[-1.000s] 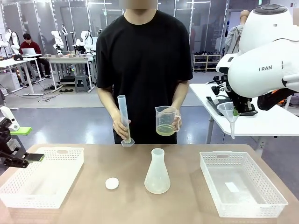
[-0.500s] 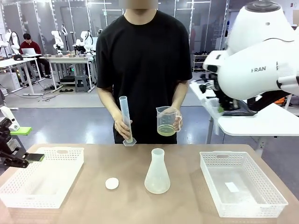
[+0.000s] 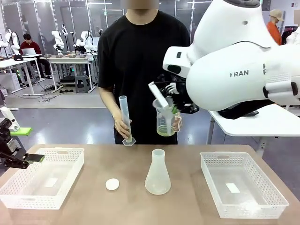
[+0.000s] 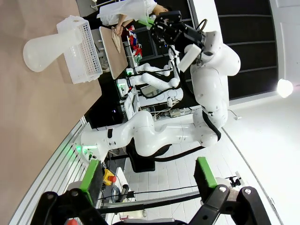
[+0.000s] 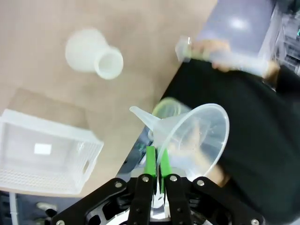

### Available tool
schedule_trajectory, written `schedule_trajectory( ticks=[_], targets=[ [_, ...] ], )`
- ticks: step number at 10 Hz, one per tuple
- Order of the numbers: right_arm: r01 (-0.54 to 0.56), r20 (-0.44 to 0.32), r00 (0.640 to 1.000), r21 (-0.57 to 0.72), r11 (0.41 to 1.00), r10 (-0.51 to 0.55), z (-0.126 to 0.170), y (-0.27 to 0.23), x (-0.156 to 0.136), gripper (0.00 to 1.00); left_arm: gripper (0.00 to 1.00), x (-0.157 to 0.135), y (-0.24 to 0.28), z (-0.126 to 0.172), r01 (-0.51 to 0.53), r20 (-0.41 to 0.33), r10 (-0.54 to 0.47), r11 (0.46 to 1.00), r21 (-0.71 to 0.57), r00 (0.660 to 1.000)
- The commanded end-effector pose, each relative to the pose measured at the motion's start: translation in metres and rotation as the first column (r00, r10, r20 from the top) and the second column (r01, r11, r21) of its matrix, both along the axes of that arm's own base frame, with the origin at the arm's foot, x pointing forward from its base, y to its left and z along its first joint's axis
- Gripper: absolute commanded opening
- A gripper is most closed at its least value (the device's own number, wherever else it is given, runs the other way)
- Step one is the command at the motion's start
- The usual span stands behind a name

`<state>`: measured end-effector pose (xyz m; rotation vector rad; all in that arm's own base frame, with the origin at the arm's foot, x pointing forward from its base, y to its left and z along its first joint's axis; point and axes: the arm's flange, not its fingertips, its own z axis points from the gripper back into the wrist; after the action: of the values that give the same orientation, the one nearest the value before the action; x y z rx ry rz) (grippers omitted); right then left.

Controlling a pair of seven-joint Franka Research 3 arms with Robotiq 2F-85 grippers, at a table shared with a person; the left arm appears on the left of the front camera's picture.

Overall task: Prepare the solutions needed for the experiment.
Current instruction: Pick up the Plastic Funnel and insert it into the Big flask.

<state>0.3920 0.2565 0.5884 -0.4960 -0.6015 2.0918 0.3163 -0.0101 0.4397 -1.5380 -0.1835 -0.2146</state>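
The right gripper (image 5: 156,157) pinches the funnel (image 5: 200,135) by its rim, spout free for the conical flask (image 3: 157,176). The left gripper (image 4: 147,173) hangs spread; the person (image 3: 145,70) holds the solution (image 3: 165,131).

Two baskets stand on the table (image 3: 187,208): one basket (image 3: 33,200) at its left edge, another basket (image 3: 253,211) at its right edge. Between them are one flask (image 3: 157,176) and one cap (image 3: 112,184). Above the far edge are one cylinder (image 3: 124,117), one beaker (image 3: 164,115) of solution (image 3: 165,131), and one funnel (image 5: 197,136).

Flask (image 3: 157,173) between left basket (image 3: 29,199) and right basket (image 3: 253,212); cap (image 3: 112,184) left of flask.
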Motion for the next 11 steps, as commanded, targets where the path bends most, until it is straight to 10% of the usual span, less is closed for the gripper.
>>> schedule_trajectory(
  ticks=[1, 11],
  targets=[
    [-0.14, -0.011, 0.99, 0.026, 0.99, 0.141, -0.006, 0.0, -0.006, 0.04, 1.0, -0.001, 0.0, 0.002, 0.001, 0.006, -0.001, 1.0, -0.004, 1.0],
    [-0.143, -0.032, 0.989, 0.088, 0.986, 0.146, -0.031, 0.0, -0.026, 0.04, 1.0, -0.001, 0.0, 0.002, 0.001, 0.006, -0.001, 1.0, -0.004, 1.0]
  ],
)
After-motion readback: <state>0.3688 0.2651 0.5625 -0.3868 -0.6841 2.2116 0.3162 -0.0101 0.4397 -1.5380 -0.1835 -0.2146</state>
